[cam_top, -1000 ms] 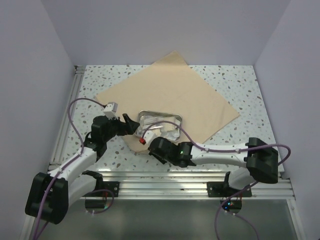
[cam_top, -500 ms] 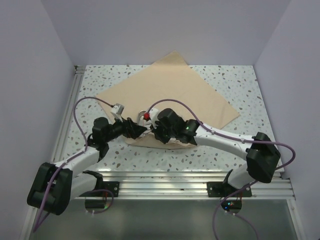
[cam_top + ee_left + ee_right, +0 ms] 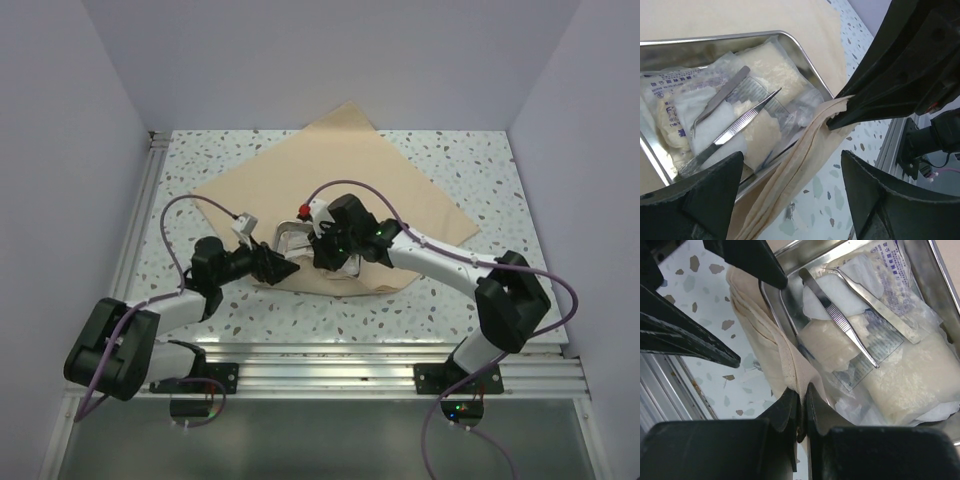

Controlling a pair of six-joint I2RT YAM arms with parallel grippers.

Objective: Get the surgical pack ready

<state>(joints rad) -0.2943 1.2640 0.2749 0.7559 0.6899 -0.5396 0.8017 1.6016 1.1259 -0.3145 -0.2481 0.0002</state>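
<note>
While the right gripper (image 3: 801, 390) is pinched tight on the near corner of the tan cloth wrap (image 3: 385, 180), lifted over the steel tray (image 3: 715, 38), the step in hand looks to be the first fold of the surgical pack. The wrap lies as a diamond on the speckled table (image 3: 480, 160), with the tray on its near part, between the two grippers. The left gripper (image 3: 792, 161) stands wide and holds nothing, its fingers either side of the bunched cloth edge (apart from it, as far as the wrist view tells).

Next, I judge, the corner must be carried across the tray and laid flat, the left gripper perhaps taking up the slack.

The cloth is soft and matte, and it pleats into ridges. The tray is a shiny round-cornered rectangle. In it lie crinkly clear-wrapped white gauze packets (image 3: 765, 67) and two slim steel forceps (image 3: 742, 125), one serrated.
</note>
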